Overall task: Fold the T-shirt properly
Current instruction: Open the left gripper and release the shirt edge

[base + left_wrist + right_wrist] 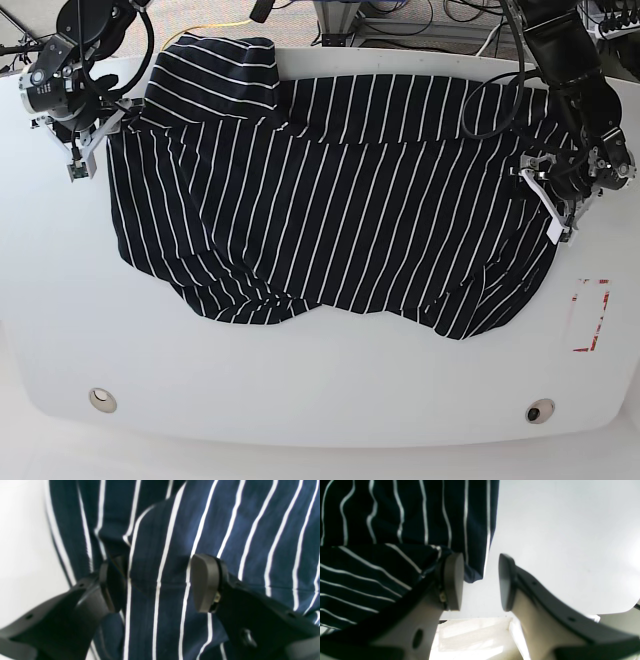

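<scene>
The T-shirt [330, 200], dark navy with thin white stripes, lies spread and wrinkled across the white table [300, 390], one sleeve folded over at the back left. My left gripper [550, 200] sits at the shirt's right edge. In the left wrist view it [160, 583] is open, its pads [205, 582] straddling a raised fold of the cloth [250, 517]. My right gripper [85, 145] is at the shirt's left edge. In the right wrist view it [480, 582] is open beside the hem corner [472, 575], with bare table between the pads and cloth [395, 510] lying against the left finger [453, 582].
A red-outlined rectangle [590, 315] is marked on the table near the right edge. Two round fittings [100, 400] [540, 410] sit near the front edge. Cables and equipment [400, 20] lie behind the table's back edge.
</scene>
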